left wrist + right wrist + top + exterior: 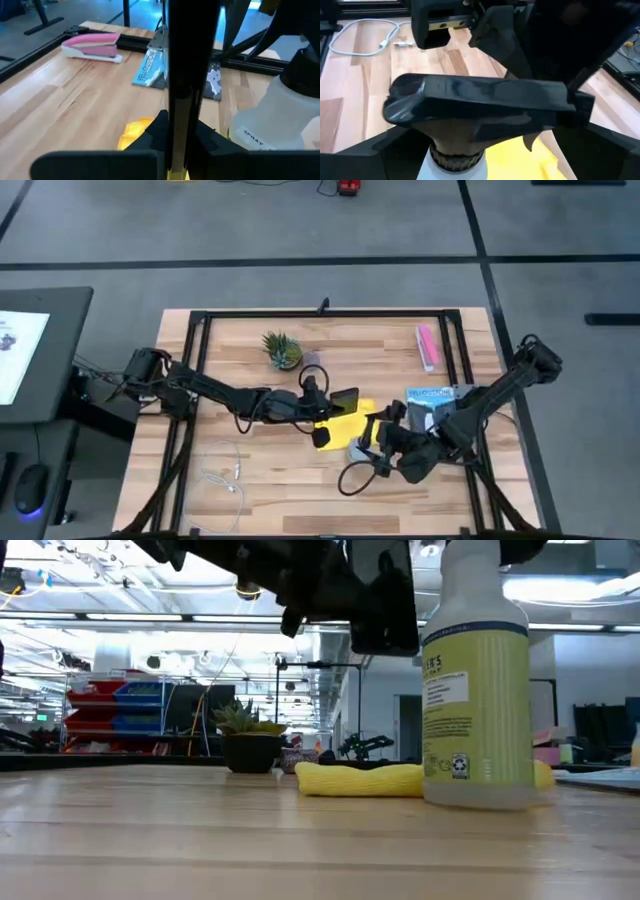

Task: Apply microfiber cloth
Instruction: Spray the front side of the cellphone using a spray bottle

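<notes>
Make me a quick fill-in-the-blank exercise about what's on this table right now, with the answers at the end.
1. The left gripper holds a black ____ above the table.
2. The cloth lying on the table is ____ in colour.
3. The right gripper is at the top of a spray ____.
4. The small potted ____ stands near the table's far edge.

Answers: phone; yellow; bottle; plant
</notes>
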Motion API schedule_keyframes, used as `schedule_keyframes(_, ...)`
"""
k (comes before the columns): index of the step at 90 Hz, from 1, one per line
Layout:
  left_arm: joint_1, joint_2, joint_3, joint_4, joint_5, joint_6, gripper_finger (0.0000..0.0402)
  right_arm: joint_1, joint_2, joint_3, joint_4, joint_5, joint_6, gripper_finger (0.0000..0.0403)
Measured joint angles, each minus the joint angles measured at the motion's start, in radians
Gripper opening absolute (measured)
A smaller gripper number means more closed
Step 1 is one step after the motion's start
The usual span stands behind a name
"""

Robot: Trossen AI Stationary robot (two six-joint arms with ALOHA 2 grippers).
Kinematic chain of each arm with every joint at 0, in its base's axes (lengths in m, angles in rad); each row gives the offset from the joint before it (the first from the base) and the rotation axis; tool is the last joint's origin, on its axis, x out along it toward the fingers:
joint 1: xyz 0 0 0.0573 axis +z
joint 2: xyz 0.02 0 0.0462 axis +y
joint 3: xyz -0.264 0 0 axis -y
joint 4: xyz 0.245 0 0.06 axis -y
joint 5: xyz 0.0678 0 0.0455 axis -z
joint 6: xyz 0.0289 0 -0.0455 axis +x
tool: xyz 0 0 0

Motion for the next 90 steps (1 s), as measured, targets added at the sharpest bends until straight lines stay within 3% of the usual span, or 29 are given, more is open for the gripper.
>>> schedule_keyframes(14, 0.001, 0.001, 0.0, 0.041, 0.024, 0.069, 0.0013, -0.012, 0.012, 0.0, 0.028, -0.059, -0.027, 0.0386)
schedule_keyframes(35, 0.002, 0.001, 0.0, 0.049, 0.048, 0.087, 0.0013, -0.01, 0.01, 0.0, 0.096, -0.064, -0.134, 0.0383)
schedule_keyframes(77, 0.0, 0.001, 0.0, 0.042, 0.047, 0.116, 0.0013, -0.008, 0.01, -0.112, 0.271, -0.057, -0.152, 0.0334)
schedule_keyframes(90, 0.03, 0.001, 0.0, 0.055, 0.173, 0.186, 0.0013, -0.012, 0.01, -0.113, 0.318, -0.118, -0.206, 0.0331)
